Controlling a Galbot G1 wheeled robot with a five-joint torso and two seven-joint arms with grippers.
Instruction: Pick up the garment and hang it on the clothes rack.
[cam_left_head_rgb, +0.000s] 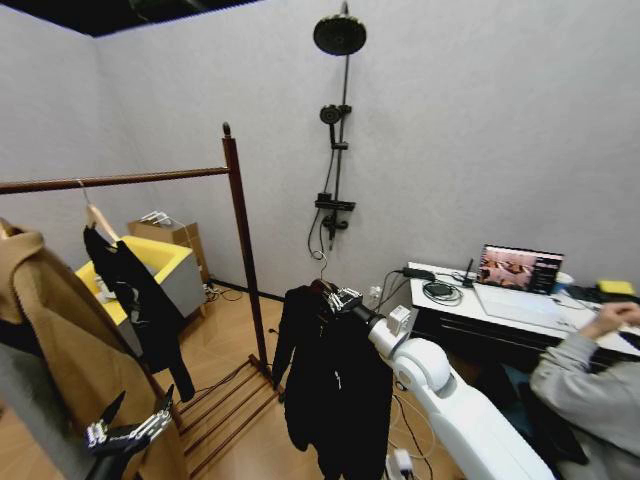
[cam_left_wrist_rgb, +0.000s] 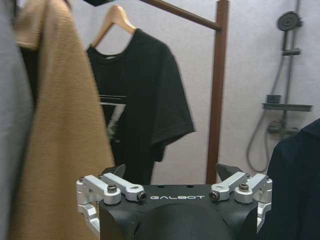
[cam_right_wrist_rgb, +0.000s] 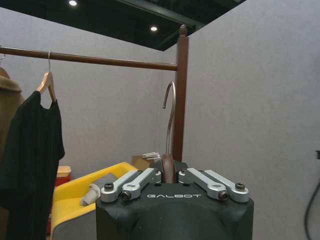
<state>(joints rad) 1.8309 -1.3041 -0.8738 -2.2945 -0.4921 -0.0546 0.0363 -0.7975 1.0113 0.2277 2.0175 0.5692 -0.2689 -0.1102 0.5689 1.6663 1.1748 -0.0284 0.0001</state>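
Your right gripper (cam_right_wrist_rgb: 170, 176) is clamped on the neck of a wooden hanger with a metal hook (cam_right_wrist_rgb: 170, 112), so the long black soft-cloth coat (cam_left_head_rgb: 330, 385) hangs free below it, short of the dark red-brown wooden rack (cam_left_head_rgb: 243, 250) ahead. Your left gripper (cam_left_head_rgb: 128, 432) waits spread, low beside a tan coat (cam_left_head_rgb: 60, 330). The grip itself is hard to see

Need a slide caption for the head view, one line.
Right tool holds the black garment by its hanger beside the clothes rack; left tool waits open, low by a tan coat.
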